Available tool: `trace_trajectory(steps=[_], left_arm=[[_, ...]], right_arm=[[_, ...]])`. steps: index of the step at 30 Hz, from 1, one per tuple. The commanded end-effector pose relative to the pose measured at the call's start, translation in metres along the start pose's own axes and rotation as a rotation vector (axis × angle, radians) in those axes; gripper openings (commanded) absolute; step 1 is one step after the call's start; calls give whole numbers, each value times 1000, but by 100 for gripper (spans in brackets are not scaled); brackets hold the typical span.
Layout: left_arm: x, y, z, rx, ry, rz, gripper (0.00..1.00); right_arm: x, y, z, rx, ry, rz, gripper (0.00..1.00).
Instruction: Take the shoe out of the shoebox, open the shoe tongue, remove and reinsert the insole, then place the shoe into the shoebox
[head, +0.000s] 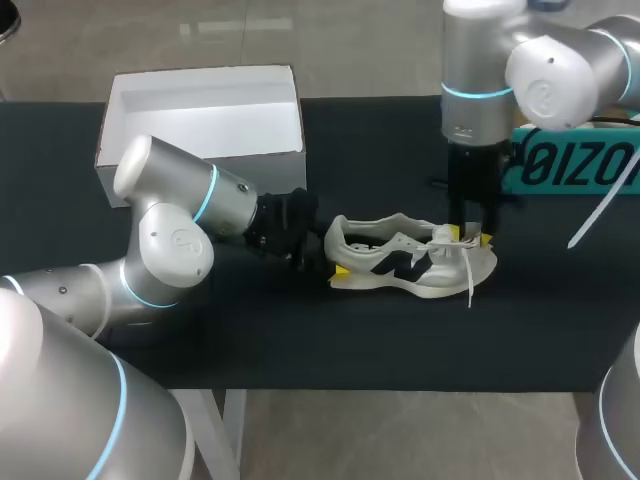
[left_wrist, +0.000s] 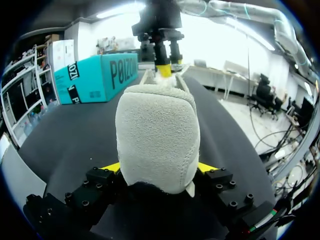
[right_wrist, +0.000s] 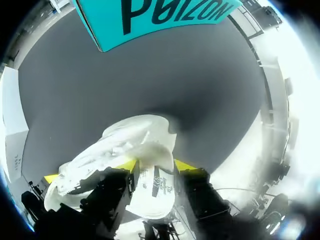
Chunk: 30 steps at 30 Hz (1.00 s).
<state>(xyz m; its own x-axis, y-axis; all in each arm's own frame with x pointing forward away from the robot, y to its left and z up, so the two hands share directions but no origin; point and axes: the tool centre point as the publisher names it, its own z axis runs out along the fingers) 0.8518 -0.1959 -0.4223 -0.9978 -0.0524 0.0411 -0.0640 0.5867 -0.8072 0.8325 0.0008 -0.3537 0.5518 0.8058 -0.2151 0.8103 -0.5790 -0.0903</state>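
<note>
Shoe stands on its sole on the dark counter, well clear of the open white shoebox at the far left. A teal box lies at the far right.

The left claw comes in low from the side and is clenched on the heel, one yellow tip on each flank. The right claw hangs straight down over the front of the shoe. It grasps the tongue, whose white flap with its label sits pinched between the two fingers. The laces trail loose over the toe side.

The step in hand looks like opening the tongue. To do it well, the left claw should act as a steady anchor, pressing the heel down so the sole does not lift or slide. The right claw should draw the tongue up and forward toward the toe in a slow arc rather than pull straight up, which would lift the whole shoe. The loose laces may snag the fingers, so they need watching. The mouth must gape wide enough to reach the insole, which the pictures do not show.
</note>
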Motion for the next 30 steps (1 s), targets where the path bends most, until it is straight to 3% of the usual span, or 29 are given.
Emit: trace_trajectory(steps=[1, 7, 12, 14, 17, 21, 23, 25, 30], left_arm=[[0, 1, 0, 2, 0, 0, 0], [0, 1, 0, 2, 0, 0, 0], [0, 1, 0, 2, 0, 0, 0], [0, 1, 0, 2, 0, 0, 0], [0, 1, 0, 2, 0, 0, 0], [0, 1, 0, 2, 0, 0, 0], [0, 1, 0, 2, 0, 0, 0], [0, 1, 0, 2, 0, 0, 0], [0, 1, 0, 2, 0, 0, 0]], right_arm=[[9, 0, 6, 6, -71, 4, 100], [-3, 1, -12, -29, -82, 30, 100], [-4, -4, -66, -113, 25, 1, 100], [3, -10, -87, -158, 86, -87, 100], [16, -22, -109, -172, 241, -366, 100], [32, -48, -127, -155, 379, -916, 100], [32, -66, -133, -162, 475, -1223, 100], [26, -84, -140, -226, 593, -1482, 100], [26, -84, -140, -226, 593, -1482, 100]])
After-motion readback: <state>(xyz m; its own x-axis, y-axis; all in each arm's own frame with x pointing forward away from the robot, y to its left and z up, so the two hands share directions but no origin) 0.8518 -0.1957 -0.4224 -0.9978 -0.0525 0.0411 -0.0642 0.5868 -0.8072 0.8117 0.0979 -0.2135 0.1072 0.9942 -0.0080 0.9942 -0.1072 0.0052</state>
